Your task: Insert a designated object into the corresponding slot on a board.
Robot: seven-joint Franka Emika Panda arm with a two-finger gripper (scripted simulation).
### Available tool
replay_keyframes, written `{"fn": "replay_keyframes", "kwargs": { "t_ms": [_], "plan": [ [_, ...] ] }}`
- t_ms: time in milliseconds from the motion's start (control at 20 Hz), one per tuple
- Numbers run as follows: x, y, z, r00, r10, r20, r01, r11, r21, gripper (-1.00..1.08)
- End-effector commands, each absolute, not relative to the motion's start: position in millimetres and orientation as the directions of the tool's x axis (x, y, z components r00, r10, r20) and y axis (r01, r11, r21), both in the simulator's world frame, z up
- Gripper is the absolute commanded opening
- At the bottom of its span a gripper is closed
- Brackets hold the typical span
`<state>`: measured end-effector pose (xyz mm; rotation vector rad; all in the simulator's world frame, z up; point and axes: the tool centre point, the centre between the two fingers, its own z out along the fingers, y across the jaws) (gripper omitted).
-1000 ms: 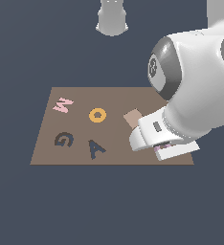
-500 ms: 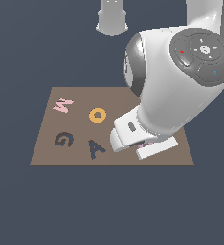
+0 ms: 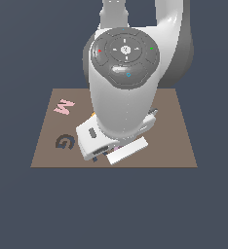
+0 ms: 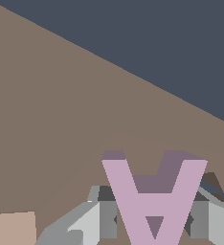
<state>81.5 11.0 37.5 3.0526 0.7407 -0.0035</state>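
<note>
Swinging across from the right of the exterior view, the arm now hangs over the middle of the brown board [image 3: 177,141], hiding the A slot, its jaws clamped on the lilac letter A [image 4: 152,201], carried just above the wood and seemingly nearing insertion.

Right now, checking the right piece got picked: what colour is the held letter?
Pale lilac-purple letter A, clearest in the wrist view.

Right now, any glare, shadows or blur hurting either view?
Exterior view: sharp, soft highlights on the arm, no cast shadows on the board; the arm hides the slot. Wrist view: flat shading, blocky edges, no blur; the lilac A is crisp between the fingers of the hand.
</note>
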Motion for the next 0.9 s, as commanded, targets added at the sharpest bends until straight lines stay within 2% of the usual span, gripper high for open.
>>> {"fn": "replay_keyframes", "kwargs": {
  "t_ms": [0,400,850],
  "plan": [
    [84.0,-7.3,38.3,0.874,0.486,-0.002,0.486,-0.874,0.0,-1.0],
    [93.0,-45.8,39.6,0.841,0.54,-0.002,0.54,-0.841,0.0,-1.0],
    [96.3,-55.6,39.3,0.834,0.552,-0.003,0.552,-0.834,0.0,-1.0]
  ]
}}
